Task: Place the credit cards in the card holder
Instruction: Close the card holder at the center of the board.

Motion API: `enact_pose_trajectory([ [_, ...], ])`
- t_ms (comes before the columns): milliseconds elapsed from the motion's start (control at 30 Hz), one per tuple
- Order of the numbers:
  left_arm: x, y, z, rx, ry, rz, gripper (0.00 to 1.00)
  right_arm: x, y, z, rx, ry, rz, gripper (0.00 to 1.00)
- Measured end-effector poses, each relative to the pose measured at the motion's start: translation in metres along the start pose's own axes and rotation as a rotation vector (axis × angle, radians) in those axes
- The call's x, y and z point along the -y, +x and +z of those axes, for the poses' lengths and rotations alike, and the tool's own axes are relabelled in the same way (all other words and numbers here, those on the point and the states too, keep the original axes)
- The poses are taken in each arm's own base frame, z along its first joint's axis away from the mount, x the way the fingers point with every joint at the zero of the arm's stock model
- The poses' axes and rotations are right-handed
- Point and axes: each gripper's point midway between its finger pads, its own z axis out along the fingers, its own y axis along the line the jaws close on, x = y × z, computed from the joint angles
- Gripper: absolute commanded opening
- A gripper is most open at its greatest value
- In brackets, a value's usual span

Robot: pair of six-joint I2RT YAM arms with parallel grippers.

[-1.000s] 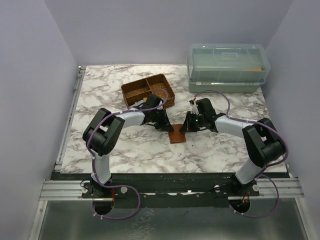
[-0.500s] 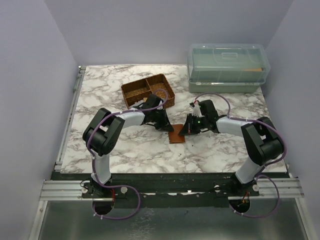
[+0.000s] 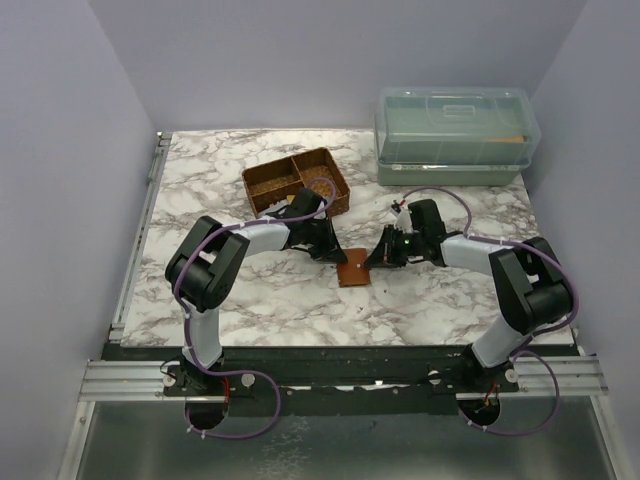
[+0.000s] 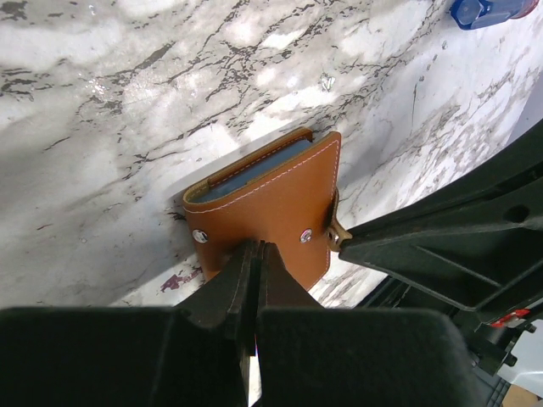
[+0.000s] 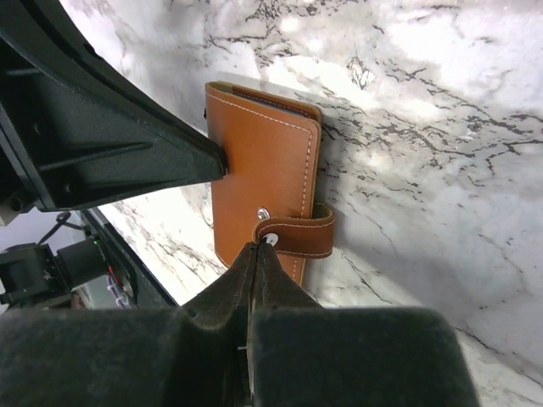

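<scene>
Closed card holder (image 3: pixel 352 269) laid on the marble surface (image 3: pixel 260 300), between the two arms.
The left fingers (image 4: pixel 231 278) are pressed together, tips set at its near edge. The right fingers (image 5: pixel 270 273) are pressed together at the strap (image 5: pixel 299 238). A blue card (image 4: pixel 254 170) edge is seen inside.

My left tool (image 3: pixel 335 255) and my right tool (image 3: pixel 378 262) are at the two sides of the brown card holder (image 3: pixel 353 271), which lies flat on the marble counter (image 3: pixel 260 295). Farther back stand a divided basket tray (image 3: pixel 297 181) and a clear lidded box (image 3: pixel 456 135).
</scene>
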Motion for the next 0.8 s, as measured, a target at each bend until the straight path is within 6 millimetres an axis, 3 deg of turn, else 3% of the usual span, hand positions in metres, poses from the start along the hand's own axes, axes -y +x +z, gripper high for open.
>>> enact_pose_trajectory([
  [800,0.0004,0.0001,-0.0004,0.003,0.004,0.003,0.0,0.0007,0.0003,0.0063,-0.028,-0.048,0.012,0.0],
])
